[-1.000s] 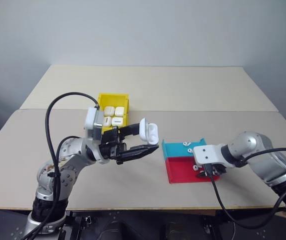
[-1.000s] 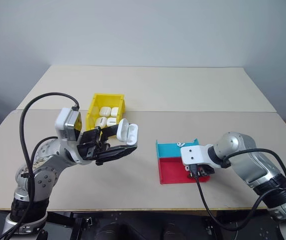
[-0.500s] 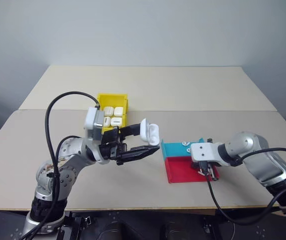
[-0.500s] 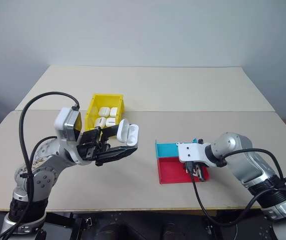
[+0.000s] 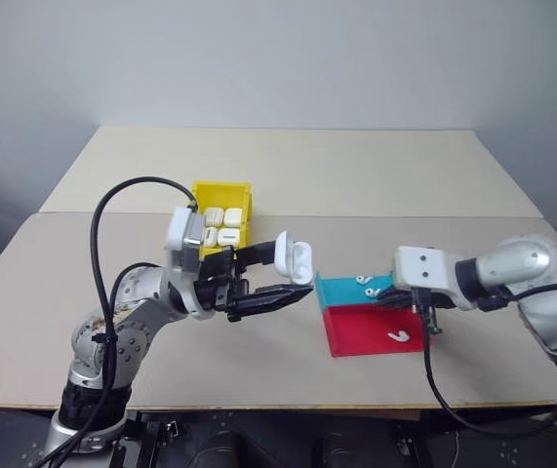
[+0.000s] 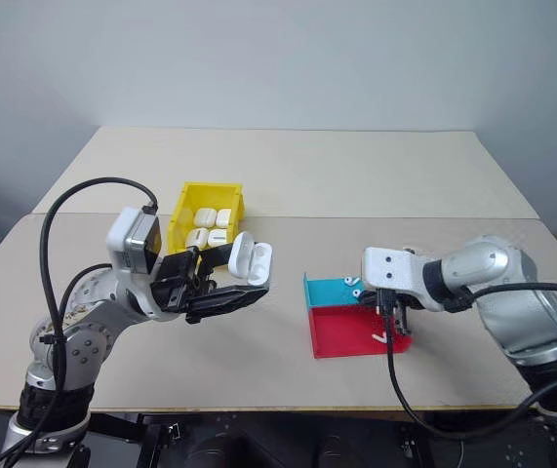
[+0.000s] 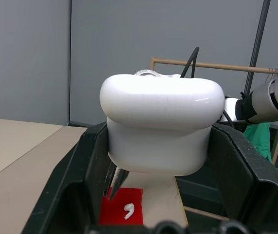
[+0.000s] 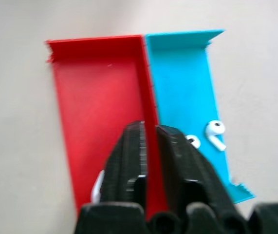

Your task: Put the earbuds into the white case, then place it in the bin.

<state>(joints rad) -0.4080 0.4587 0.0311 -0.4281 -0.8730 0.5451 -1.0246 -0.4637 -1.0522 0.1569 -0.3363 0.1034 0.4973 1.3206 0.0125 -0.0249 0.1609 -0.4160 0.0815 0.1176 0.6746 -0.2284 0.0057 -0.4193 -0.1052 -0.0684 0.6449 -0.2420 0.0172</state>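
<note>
Left gripper (image 5: 263,276) clamped on open case (image 5: 293,259) — held up for loading; right gripper's (image 8: 148,146) jaws nearly together, nothing visibly held — over tray (image 5: 351,331).

A shallow cyan-and-red tray (image 5: 361,336) sits on the beige table (image 5: 356,175) below a grey wall (image 5: 278,58).

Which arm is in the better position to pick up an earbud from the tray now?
The right. Its gripper hangs just above the tray, where earbuds lie, and seems empty. The left gripper is shut on the open white case, away from the tray.
</note>
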